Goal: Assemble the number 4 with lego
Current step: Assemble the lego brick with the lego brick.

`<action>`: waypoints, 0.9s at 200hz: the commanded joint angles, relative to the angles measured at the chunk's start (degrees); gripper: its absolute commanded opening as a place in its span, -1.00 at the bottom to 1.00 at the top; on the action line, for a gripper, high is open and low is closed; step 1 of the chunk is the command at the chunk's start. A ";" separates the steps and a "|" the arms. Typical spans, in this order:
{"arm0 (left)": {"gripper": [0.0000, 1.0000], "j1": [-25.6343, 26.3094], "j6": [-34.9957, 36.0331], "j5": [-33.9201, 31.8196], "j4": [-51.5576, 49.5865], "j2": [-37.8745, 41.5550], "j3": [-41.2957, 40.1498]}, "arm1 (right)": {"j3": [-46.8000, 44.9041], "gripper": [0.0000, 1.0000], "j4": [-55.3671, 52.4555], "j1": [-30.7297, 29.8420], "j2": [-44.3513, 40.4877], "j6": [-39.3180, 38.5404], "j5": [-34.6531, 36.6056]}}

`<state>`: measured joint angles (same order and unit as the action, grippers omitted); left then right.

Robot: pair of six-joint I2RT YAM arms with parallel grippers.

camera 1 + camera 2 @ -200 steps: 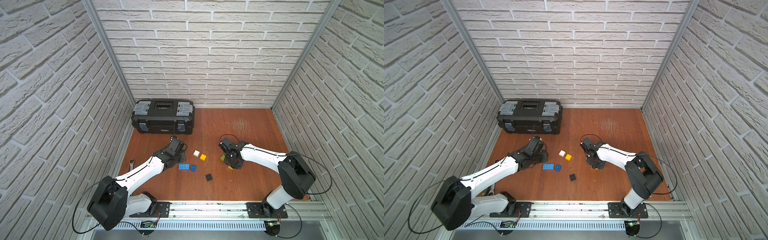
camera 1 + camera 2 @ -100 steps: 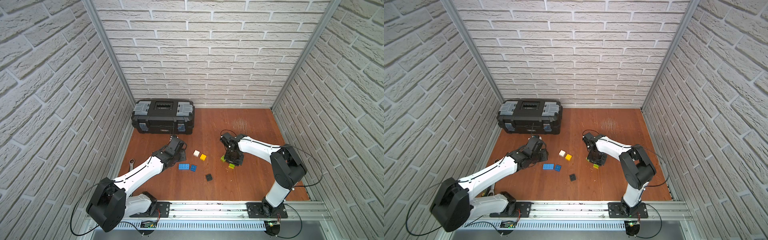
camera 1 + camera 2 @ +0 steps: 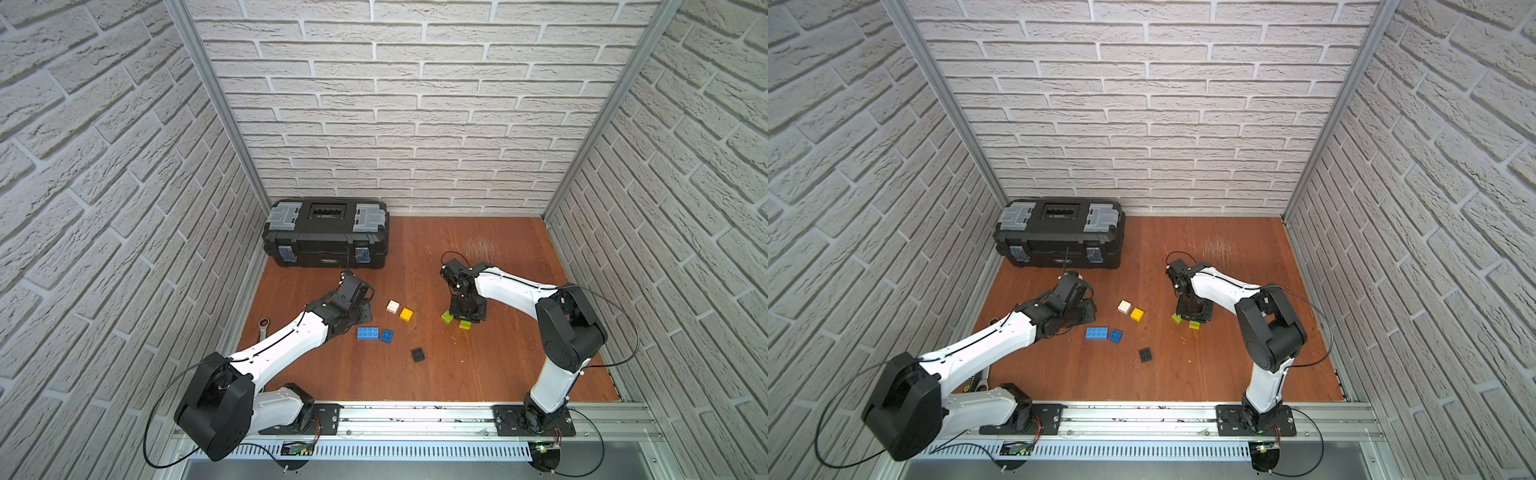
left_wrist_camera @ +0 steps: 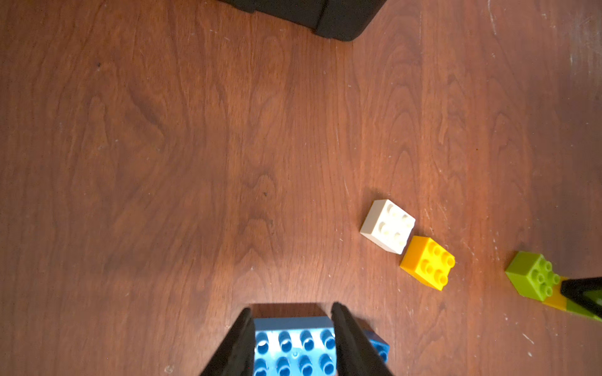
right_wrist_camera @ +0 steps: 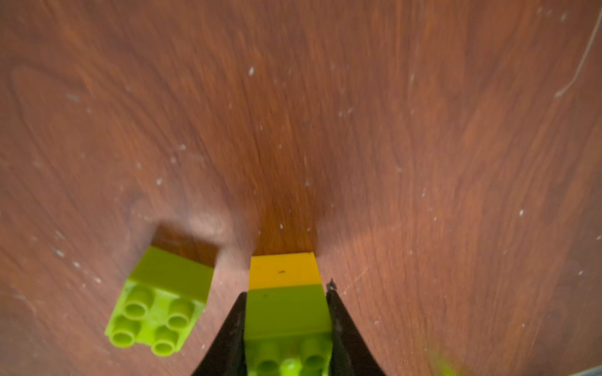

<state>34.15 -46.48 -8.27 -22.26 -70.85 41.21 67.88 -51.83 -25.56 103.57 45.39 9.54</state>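
**Top views:** brown wood-grain tabletop (image 3: 478, 374), scuffed pale toward far right, w/ white faux-brick walls round it. Boxy black toolbox (image 3: 326, 237) w/ grey latches sits far left. A steel wrench (image 3: 263, 324) lies by the left edge. Left hand (image 3: 362, 318) is low, just far of the long blue brick (image 3: 368, 333), a studded plastic oblong lying flat, clear of the fingers. Square dk blue brick (image 3: 387, 336) is just right of it, nearly touching. White brick (image 3: 392, 306) & yellow brick (image 3: 406, 314) sit corner to corner, mid-tabletop. Black brick (image 3: 418, 355) lies alone, nearer the rail. Right hand (image 3: 466, 320) points straight down onto the stack (image 3: 465, 325), w/ the lime brick (image 3: 447, 317) just left of it. Bricks lie the same in both top views.

**Left wrist:** left hand (image 4: 291, 307) is spread, its tapered black fingers framing the long blue brick (image 4: 293, 345), which is glossy w/ two rows of round studs. A corner of the dk blue brick (image 4: 379, 348) peeks past one finger. White brick (image 4: 389, 226) & yellow brick (image 4: 428, 262) are cube-like, four studs each.

**Right wrist:** slightly blurred. Right hand (image 5: 286, 291) pinches the stack (image 5: 286, 312), a lime block atop a yellow one, smooth-sided. The fingers press its lime part. Can't tell if the yellow base touches the wood. Lime brick (image 5: 163, 299) lies loose beside it w/ a gap btw them, studs up.
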 commanded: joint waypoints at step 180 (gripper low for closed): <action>-0.02 -0.09 0.07 -0.57 -4.69 2.29 4.76 | 5.07 0.35 4.63 -1.56 -7.29 -21.53 -8.58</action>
<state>34.15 -47.09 -8.27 -25.85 -69.54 44.16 72.66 -50.46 -25.67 95.13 29.45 8.32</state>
